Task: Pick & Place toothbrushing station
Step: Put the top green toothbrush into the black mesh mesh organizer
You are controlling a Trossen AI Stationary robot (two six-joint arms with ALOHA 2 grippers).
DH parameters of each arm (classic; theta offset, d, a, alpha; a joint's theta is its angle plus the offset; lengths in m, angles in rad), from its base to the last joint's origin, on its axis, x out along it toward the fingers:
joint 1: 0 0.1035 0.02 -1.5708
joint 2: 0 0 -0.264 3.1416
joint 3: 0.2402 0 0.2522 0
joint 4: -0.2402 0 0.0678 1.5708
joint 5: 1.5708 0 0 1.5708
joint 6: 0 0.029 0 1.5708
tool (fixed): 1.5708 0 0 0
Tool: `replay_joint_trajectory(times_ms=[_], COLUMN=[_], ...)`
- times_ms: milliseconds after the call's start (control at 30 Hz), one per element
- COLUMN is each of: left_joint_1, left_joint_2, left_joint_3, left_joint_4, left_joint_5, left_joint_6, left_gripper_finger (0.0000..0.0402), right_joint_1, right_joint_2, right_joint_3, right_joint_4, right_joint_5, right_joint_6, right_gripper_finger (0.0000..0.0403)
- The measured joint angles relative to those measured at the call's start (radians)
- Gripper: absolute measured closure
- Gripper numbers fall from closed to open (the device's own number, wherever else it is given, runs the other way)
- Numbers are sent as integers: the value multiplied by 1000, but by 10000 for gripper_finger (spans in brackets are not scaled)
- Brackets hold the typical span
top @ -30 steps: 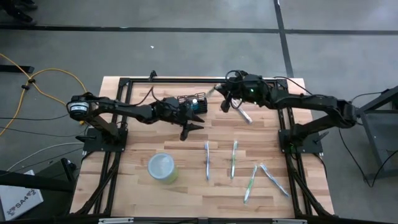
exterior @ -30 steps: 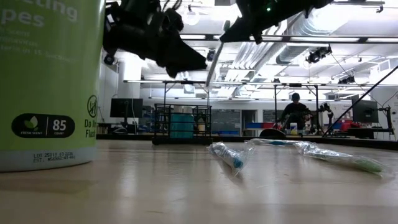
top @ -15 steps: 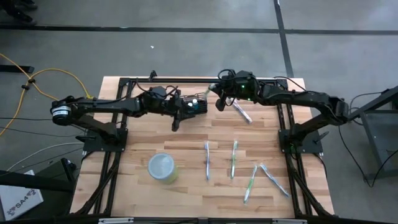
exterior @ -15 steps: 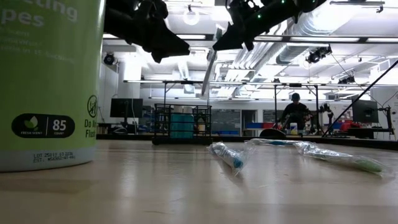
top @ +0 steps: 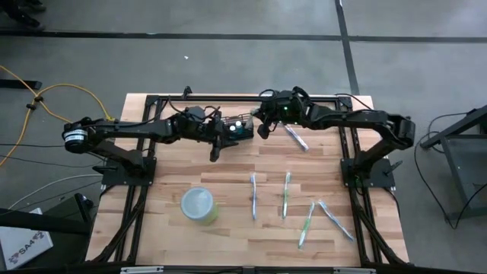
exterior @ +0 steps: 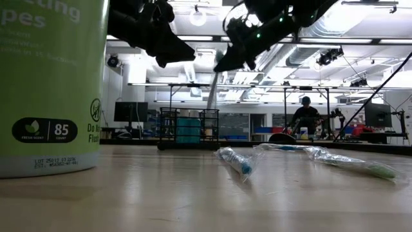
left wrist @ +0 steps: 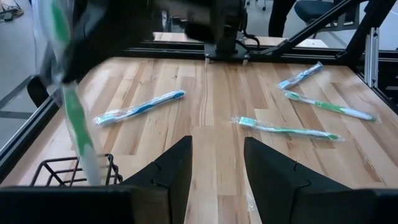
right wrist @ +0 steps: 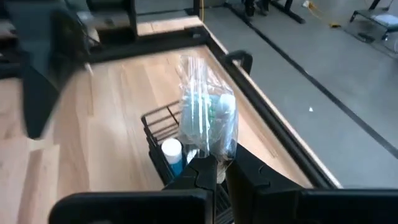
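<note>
While the small black wire-mesh rectangular holder stands at the far middle of the pale wooden table, it contains a teal tube with a white cap, upright inside. The holder is box-shaped, with open wire walls, and looks undamaged. The right gripper hovers just right of it, clenched on a green toothbrush in a clear plastic wrapper, whose lower end hangs over the holder's open top; whether it is inside cannot be told. The left gripper, fingers released and holding nothing, sits just beside the holder's left, near side. Compared with a second ago, the right gripper has moved left toward the holder, and the left arm has swung farther. A round yellow-green canister with a pale lid stands near, closed.
</note>
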Motion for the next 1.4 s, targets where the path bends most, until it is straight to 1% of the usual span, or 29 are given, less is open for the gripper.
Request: replay_joint_trajectory(times_ms=[367,500,600,733,1000,1200,1400], left_joint_1=[0,0,0,0,0,0,-1], left_joint_2=[0,0,0,1,1,1,1], left_joint_3=[0,0,0,0,0,0,0], left_joint_4=[-1,-6,-9,-19,-35,-47,-51], left_joint_5=[0,1,1,1,1,1,1], left_joint_6=[0,0,0,0,0,0,0], left_gripper_finger=[260,260,260,260,260,260,260], right_joint_1=[-1,0,-1,-2,-2,-1,11], right_joint_2=[131,132,127,122,123,119,108], right_joint_3=[0,0,0,0,0,0,0], right_joint_4=[49,58,74,81,70,35,-11], right_joint_5=[-1,3,4,56,56,56,51], right_joint_6=[19,19,52,59,60,60,60], right_gripper_finger=[391,369,347,320,273,257,253])
